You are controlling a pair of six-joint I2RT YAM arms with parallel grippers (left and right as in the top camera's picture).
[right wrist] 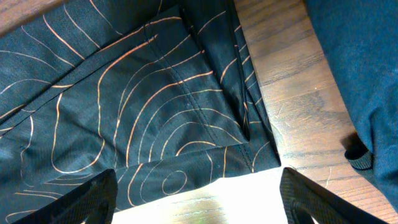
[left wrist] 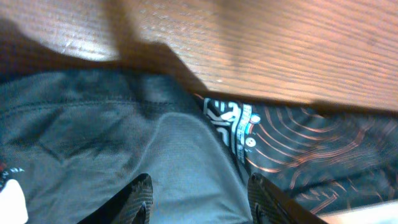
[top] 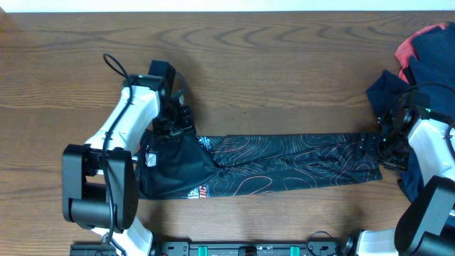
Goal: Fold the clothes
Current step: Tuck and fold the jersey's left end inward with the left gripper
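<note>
two grippers: both stand with fingers apart. the left gripper [left wrist: 199, 200] hangs over the plain dark left end of the cloth, and the right gripper [right wrist: 198, 186] is spread wide over the hemmed right end. neither looks to be pinching anything.
jersey: the black jersey [top: 284, 167] lies flat on the table [top: 284, 71] as a long narrow band across its near half. a flap is turned over at the left end, beside a small logo patch [left wrist: 239, 124].
step in hand: the lengthwise folds look done. by my reading, the band is now to be shortened end over end.
next move: one gripper must come down, close on every layer at its end's edge, and carry it across squarely. thin cloth may slip or drag the stack.
farther off: the navy garment [top: 434, 57] and red garment [top: 411, 44] are heaped at the far right. navy cloth lies just beside the jersey's right end, with bare wood between them. both are unfolded.
</note>
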